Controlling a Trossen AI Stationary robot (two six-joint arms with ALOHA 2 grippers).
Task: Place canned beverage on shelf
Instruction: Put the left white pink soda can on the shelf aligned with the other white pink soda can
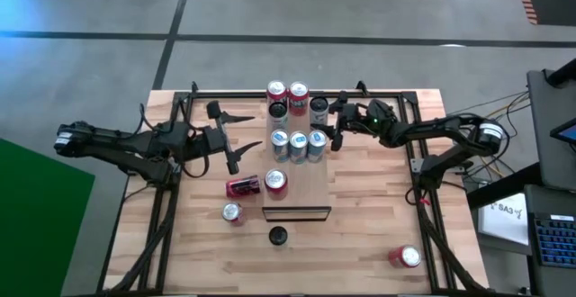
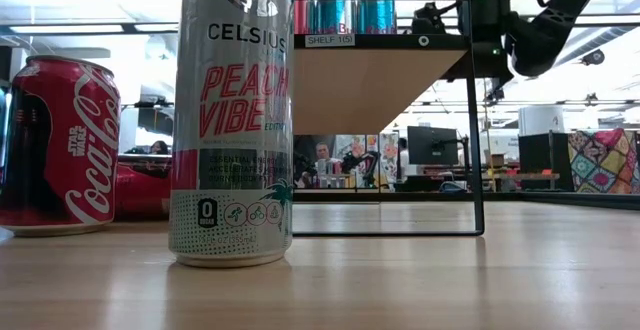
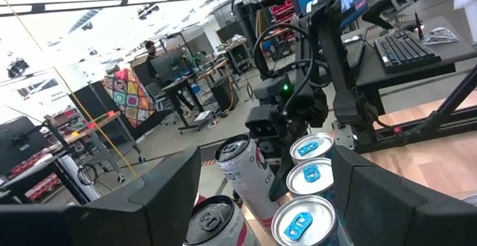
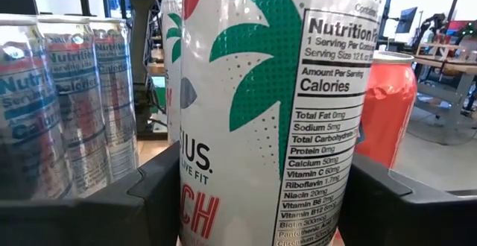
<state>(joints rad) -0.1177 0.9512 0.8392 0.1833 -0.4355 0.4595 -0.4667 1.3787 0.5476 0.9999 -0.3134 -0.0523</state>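
the planked tabletop (image 1: pixel 360 243) is carrying everything, with the shelf (image 1: pixel 301 198), a raised board of light wood, running down its middle so cans can stand in rows above the table. seven cans are already lining its far half: a pair of red-topped cans (image 1: pixel 287 91) at the far end, then a dark-topped celsius can (image 1: pixel 279 112) beside a white celsius can (image 1: pixel 319 108), then three blue-tabbed cans (image 1: pixel 298 142). one more red can (image 1: pixel 276 182) is standing alone nearer the front edge, probably leaving room for further rows.

the right arm is reaching in from the right, and the right gripper (image 1: pixel 335 121) is bracketing the white celsius can (image 4: pixel 261 112) on the shelf; in the right wrist view the can is filling the gap between both fingers (image 4: pixel 160 194), so the jaws are closing around it or just letting it go, and contact cannot be judged. the can appears seated, so this placement looks near done.

the left gripper (image 1: pixel 236 135) is waiting beside the shelf's left edge with its jaws spread and empty, facing the blue-tabbed cans (image 3: pixel 309 179).

off the shelf, a tipped red can (image 1: pixel 242 186), an upright can (image 1: pixel 232 212), a dark-topped can (image 1: pixel 278 235) and a far red can (image 1: pixel 404 257) are awaiting their turn. in the low view the "peach vibe" celsius can (image 2: pixel 232 120) and a coca-cola can (image 2: pixel 58 145) are standing nearest.
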